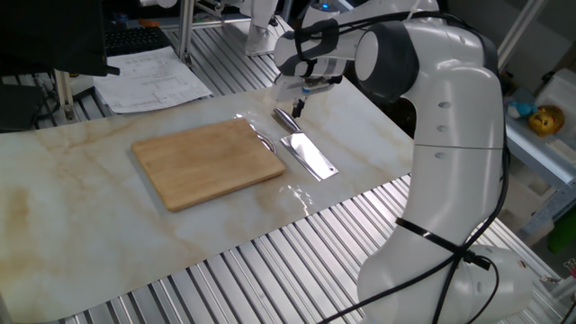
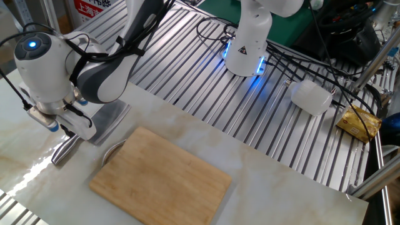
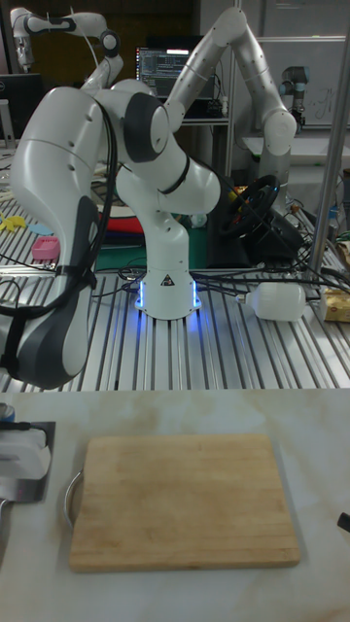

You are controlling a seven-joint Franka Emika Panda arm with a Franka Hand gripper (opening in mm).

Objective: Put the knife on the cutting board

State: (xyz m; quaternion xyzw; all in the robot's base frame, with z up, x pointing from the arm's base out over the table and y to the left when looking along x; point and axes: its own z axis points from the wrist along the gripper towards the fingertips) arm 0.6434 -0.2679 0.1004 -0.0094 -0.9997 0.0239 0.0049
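Gripper (image 1: 298,106) w/ jaws apparently shut, empty, above handle of knife (image 1: 304,151) beside cutting board (image 1: 209,162): thin handle may slip from an off-centre pinch.

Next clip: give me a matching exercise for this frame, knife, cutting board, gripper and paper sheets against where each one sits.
Things:
1. knife
2. cutting board
3. gripper
4. paper sheets

Places:
A. hovering above the knife's handle
B. flat on the table beside the board, not on it
C. at the table's far edge, near a keyboard
D. in the middle of the marbled tabletop, nothing on it

Pairs: 1-B, 2-D, 3-A, 4-C
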